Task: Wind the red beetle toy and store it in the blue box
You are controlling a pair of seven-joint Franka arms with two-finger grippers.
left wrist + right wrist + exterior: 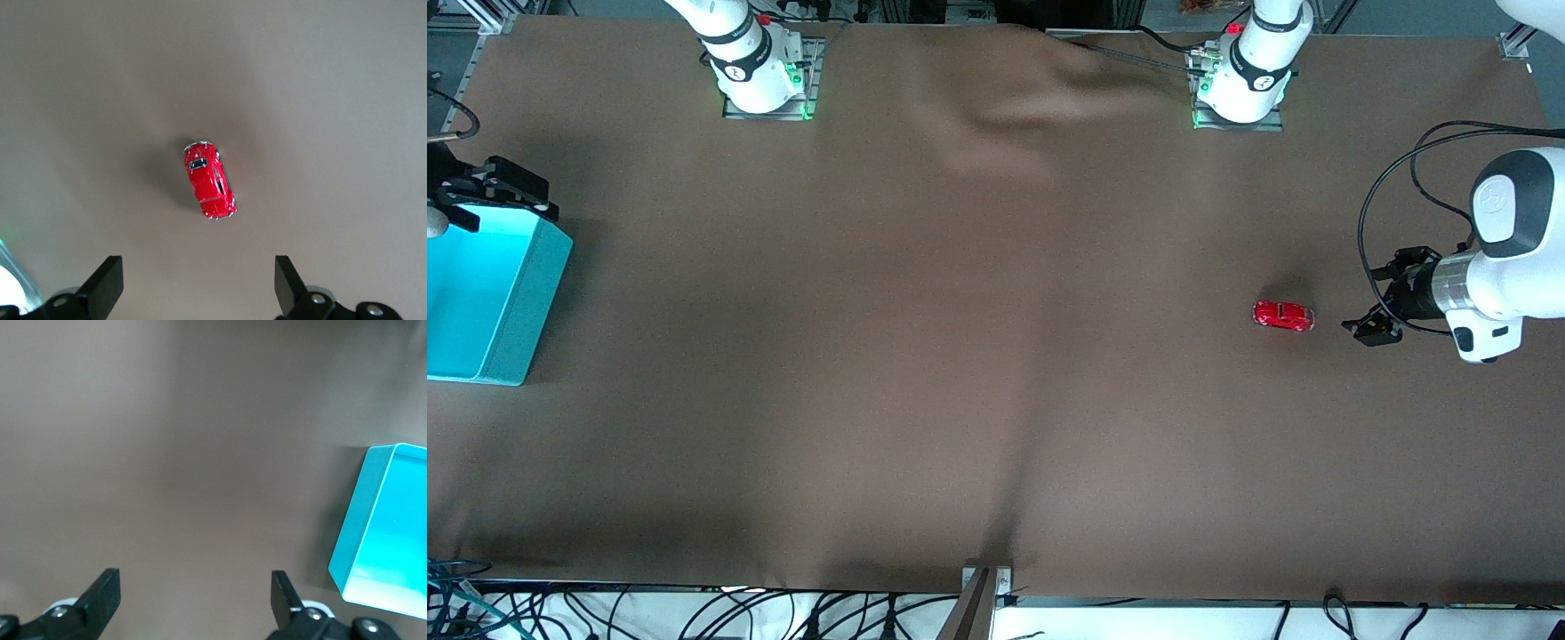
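Observation:
The red beetle toy (1283, 316) rests on its wheels on the brown cloth toward the left arm's end of the table. My left gripper (1378, 304) hangs open just beside it, closer to the table's end, touching nothing. In the left wrist view the red beetle toy (210, 180) lies ahead of the left gripper (199, 287), outside the gap between its fingers. The blue box (527, 307) stands at the right arm's end, its cyan inside holding nothing. My right gripper (503, 200) hovers open over the box's wall farthest from the front camera. The right wrist view shows the blue box (357, 533) off to one side of the right gripper (195, 600).
Brown cloth (978, 356) covers the table, with raised folds (1040, 107) between the two arm bases. A black cable loop (1368, 222) hangs by the left arm. A metal bracket (985, 582) sits at the table edge nearest the front camera.

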